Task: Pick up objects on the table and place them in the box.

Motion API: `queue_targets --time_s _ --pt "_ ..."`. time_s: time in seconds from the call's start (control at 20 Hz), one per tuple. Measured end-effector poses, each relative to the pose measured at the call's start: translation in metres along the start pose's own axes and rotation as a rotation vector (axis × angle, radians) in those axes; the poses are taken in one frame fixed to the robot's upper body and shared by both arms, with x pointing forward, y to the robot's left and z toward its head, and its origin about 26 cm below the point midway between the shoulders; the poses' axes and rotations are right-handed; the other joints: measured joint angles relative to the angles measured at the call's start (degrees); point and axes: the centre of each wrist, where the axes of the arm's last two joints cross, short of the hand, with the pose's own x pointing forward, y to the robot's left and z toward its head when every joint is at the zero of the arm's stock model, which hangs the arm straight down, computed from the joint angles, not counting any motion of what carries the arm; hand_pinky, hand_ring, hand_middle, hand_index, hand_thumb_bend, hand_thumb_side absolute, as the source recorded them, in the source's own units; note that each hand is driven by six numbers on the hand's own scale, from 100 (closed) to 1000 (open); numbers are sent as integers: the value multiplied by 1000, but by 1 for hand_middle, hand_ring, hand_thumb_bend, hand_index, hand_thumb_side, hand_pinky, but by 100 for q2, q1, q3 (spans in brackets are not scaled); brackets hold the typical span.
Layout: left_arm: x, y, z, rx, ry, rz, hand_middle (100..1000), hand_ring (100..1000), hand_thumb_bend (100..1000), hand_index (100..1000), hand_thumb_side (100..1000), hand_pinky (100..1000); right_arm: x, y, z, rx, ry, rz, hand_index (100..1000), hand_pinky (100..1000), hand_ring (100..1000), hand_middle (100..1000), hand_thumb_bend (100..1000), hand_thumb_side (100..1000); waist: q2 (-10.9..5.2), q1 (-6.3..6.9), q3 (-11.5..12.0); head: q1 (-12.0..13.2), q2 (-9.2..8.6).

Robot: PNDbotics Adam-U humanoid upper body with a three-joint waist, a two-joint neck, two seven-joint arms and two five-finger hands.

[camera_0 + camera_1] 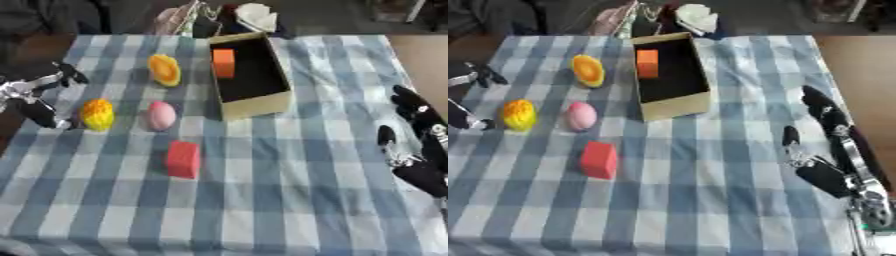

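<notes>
Currently reaching: left hand [39, 97], fingers spread wide and empty, sits just beside the yellow object [97, 114], apparently not touching. Orange block [224, 63] already lies in the box [254, 102]. Next: close around the yellow object. Right hand [824, 150] idles open.

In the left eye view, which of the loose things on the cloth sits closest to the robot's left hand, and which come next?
From the left hand:
1. Yellow bumpy object, right beside the hand.
2. Pink egg-shaped object, just past it toward the middle.
3. Red block, lower, nearer the robot.
The orange-yellow object looks too close to the pink one to rank.
</notes>
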Motion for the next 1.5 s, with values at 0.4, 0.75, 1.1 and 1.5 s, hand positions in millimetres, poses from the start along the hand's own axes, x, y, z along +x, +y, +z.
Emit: queue_targets --time_s 0.4,0.75,1.1,1.5 --pt "4 -8 -25 -43 14 -26 783 744 503 869 166 771 -1 1 2 3 6 -5 1000 1000 1000 1000 100 428 0 0 -63 28 0" --pt "8 -21 -37 -100 7 -58 660 621 464 755 169 707 -1 1 2 3 7 -6 1000 1000 1000 1000 100 428 0 0 -114 32 0" --pt "16 -17 -35 -75 -41 -90 435 432 359 546 156 583 -1 1 2 3 7 -6 1000 1000 1000 1000 100 429 0 0 -118 29 0" --pt "42 49 -9 132 -164 -148 418 421 310 531 141 580 -1 1 2 4 6 -6 1000 1000 1000 1000 100 429 -1 0 -114 21 0"
